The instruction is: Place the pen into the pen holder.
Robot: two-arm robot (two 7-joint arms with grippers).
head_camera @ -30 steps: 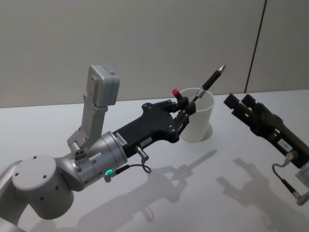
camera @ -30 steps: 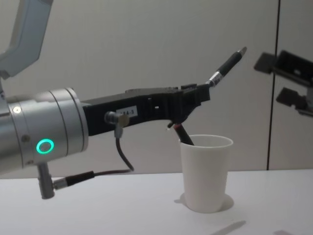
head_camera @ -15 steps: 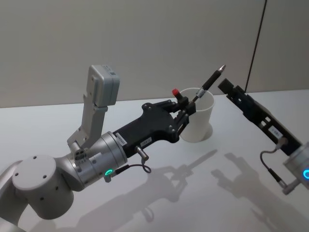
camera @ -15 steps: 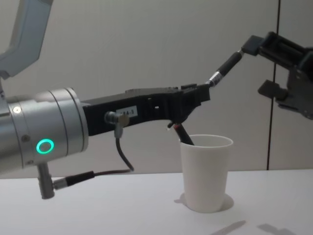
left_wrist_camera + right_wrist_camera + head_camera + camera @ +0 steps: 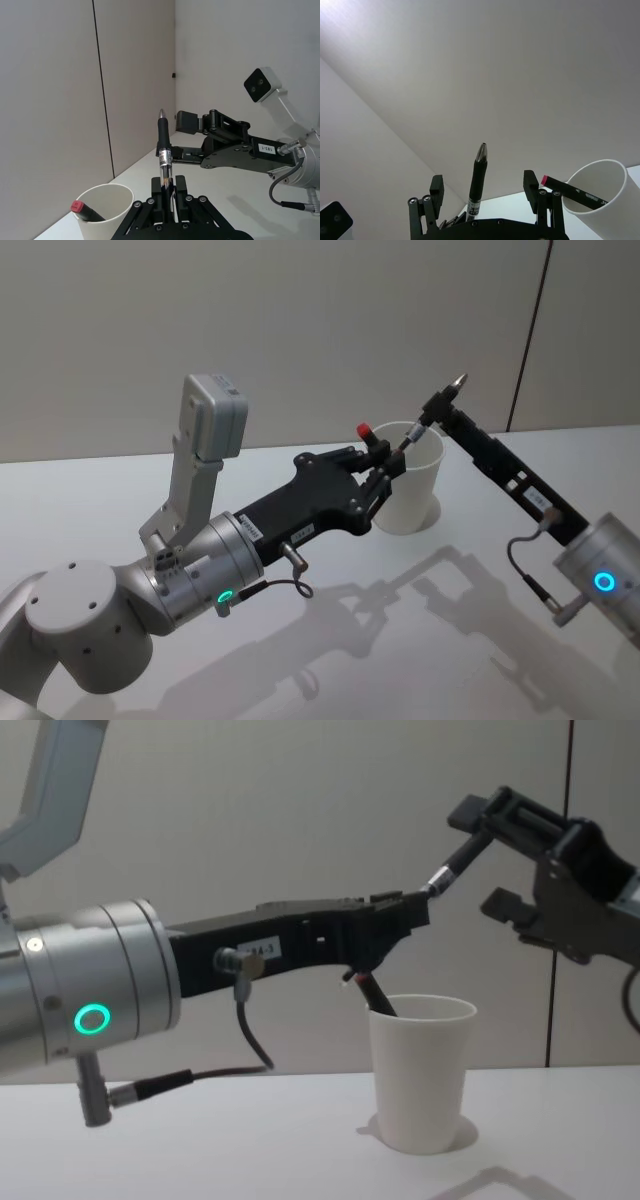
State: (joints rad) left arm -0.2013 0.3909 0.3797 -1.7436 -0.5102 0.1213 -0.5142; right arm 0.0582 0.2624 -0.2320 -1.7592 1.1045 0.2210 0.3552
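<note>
Pen point(image 5: 162, 145) held aslant above the white paper cup point(image 5: 422, 1070), tip up.
Its slim black barrel has a silver band and a metal tip. The left gripper point(image 5: 385, 468) is clamped on its lower part, just over the cup's rolled rim. The right gripper point(image 5: 485, 860) has its jaws apart on either side of the pen's upper end. A dark, red-capped marker point(image 5: 570, 191) leans inside the tapered cup on the smooth white table point(image 5: 400, 640).
</note>
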